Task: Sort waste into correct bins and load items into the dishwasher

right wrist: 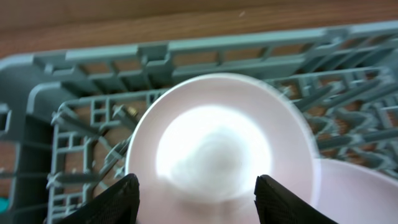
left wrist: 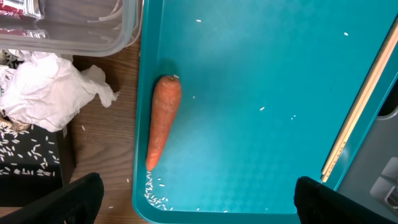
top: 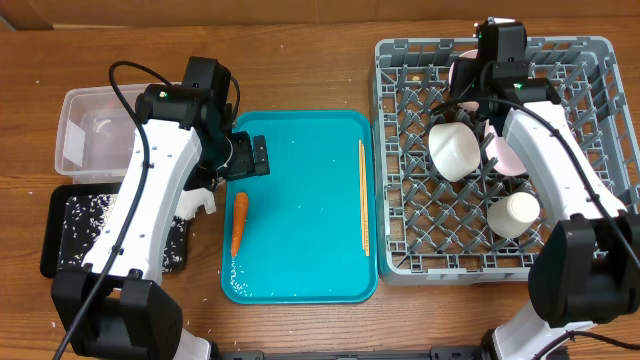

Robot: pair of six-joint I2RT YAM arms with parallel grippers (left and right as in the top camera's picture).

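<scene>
An orange carrot (top: 239, 222) (left wrist: 163, 118) lies along the left edge of the teal tray (top: 300, 250), with white rice grains (left wrist: 157, 194) at its tip. My left gripper (top: 247, 158) (left wrist: 199, 200) hangs open above that tray, holding nothing. A crumpled white napkin (left wrist: 43, 90) hangs over the edge of the black tray (top: 70, 235), which holds rice. A red wrapper (left wrist: 18, 7) shows inside the tub. My right gripper (top: 472, 82) (right wrist: 198, 199) stands open in the grey dish rack (top: 590, 60), its fingers either side of a pale pink plate (right wrist: 217, 143).
Thin wooden chopsticks (top: 362, 195) lie along the teal tray's right side. In the rack sit a white bowl (top: 455, 150), a white cup (top: 515, 213) and another pink plate (top: 507, 152). The rack's upright pegs crowd round my right gripper.
</scene>
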